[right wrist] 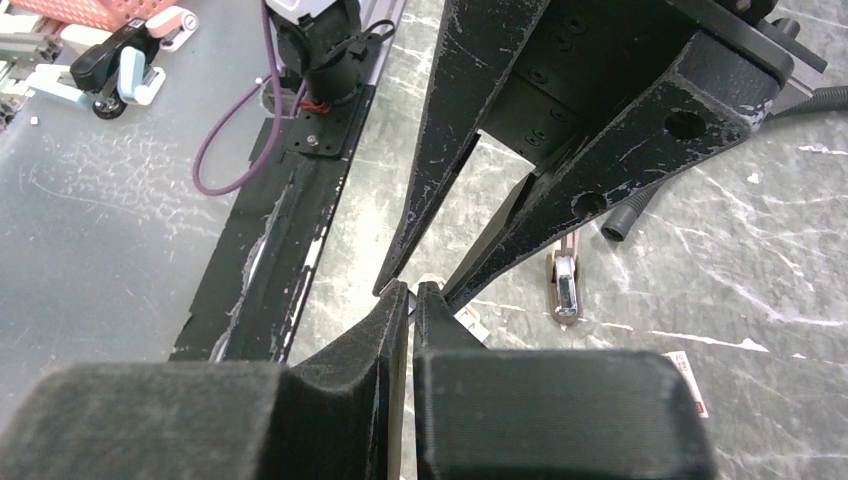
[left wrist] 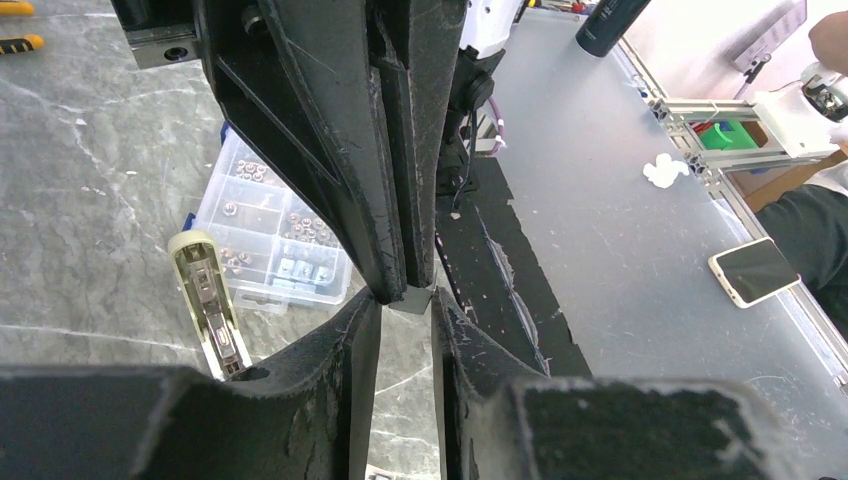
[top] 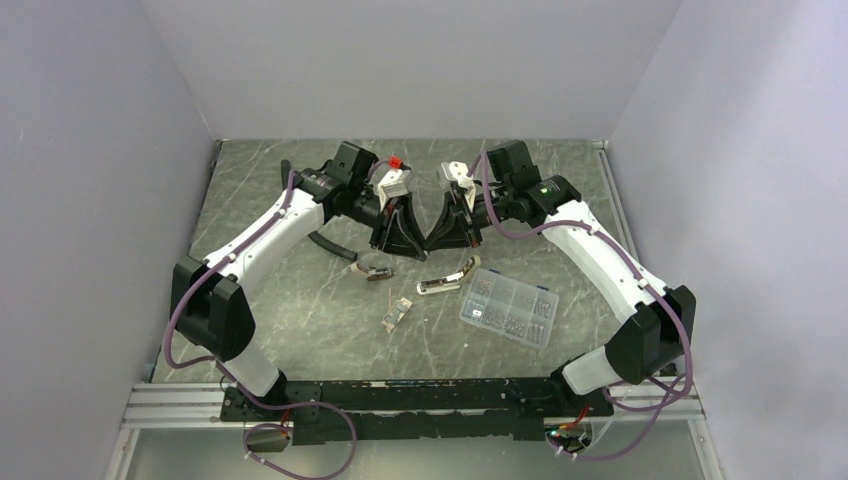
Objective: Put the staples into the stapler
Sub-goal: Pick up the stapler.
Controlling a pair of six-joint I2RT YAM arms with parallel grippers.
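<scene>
The stapler (top: 447,279) lies opened on the marble table, with its olive top and silver channel (left wrist: 208,300) facing up beside the clear box. My two grippers meet tip to tip above the table, behind the stapler. The right gripper (top: 434,248) (right wrist: 412,290) is shut on a short grey strip of staples (left wrist: 418,299). The left gripper (top: 416,250) (left wrist: 408,300) has a narrow gap between its fingers. Its fingertips (left wrist: 375,300) stand on either side of the strip. I cannot tell whether they touch it.
A clear compartment box (top: 508,305) (left wrist: 270,240) of metal bits sits right of the stapler. A small brown-and-chrome piece (top: 375,270) (right wrist: 565,285) and a little labelled box (top: 397,313) lie front left. A black hose (top: 332,246) lies left of the grippers.
</scene>
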